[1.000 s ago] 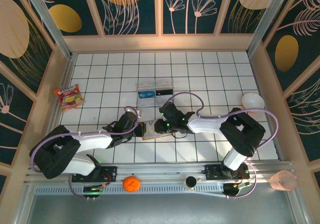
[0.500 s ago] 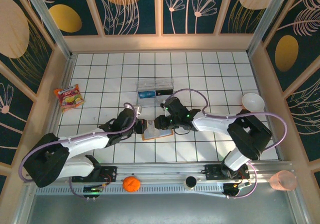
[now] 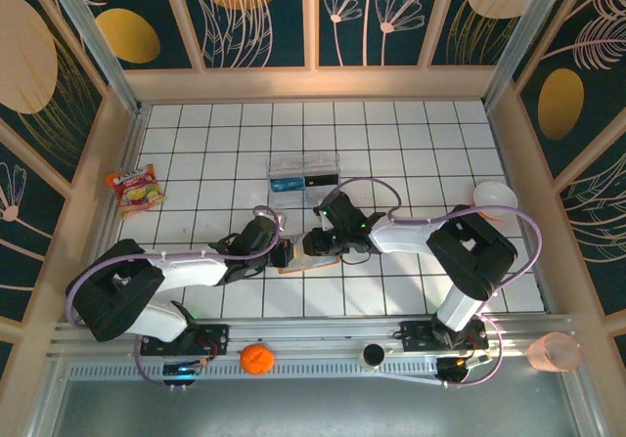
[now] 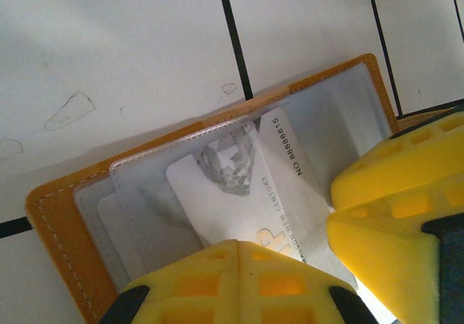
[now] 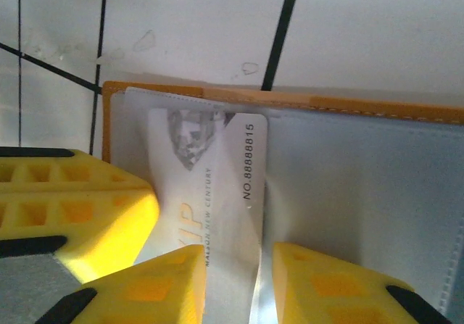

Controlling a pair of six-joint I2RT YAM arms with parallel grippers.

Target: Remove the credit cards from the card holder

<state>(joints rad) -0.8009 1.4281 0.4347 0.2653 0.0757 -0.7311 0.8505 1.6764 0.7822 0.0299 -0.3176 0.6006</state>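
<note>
On a white tiled tabletop (image 3: 196,163), the left gripper (image 3: 285,253) has been brought onto the open card holder (image 4: 61,230), fingers seemingly closed, pinning it. Beyond, the right gripper (image 5: 238,257) is set narrowly astride a grey credit card (image 4: 239,208), partly drawn out; a firm pinch cannot be confirmed.

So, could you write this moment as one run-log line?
card holder open | credit card partly out | left gripper jaws together | right gripper jaws apart at card
</note>
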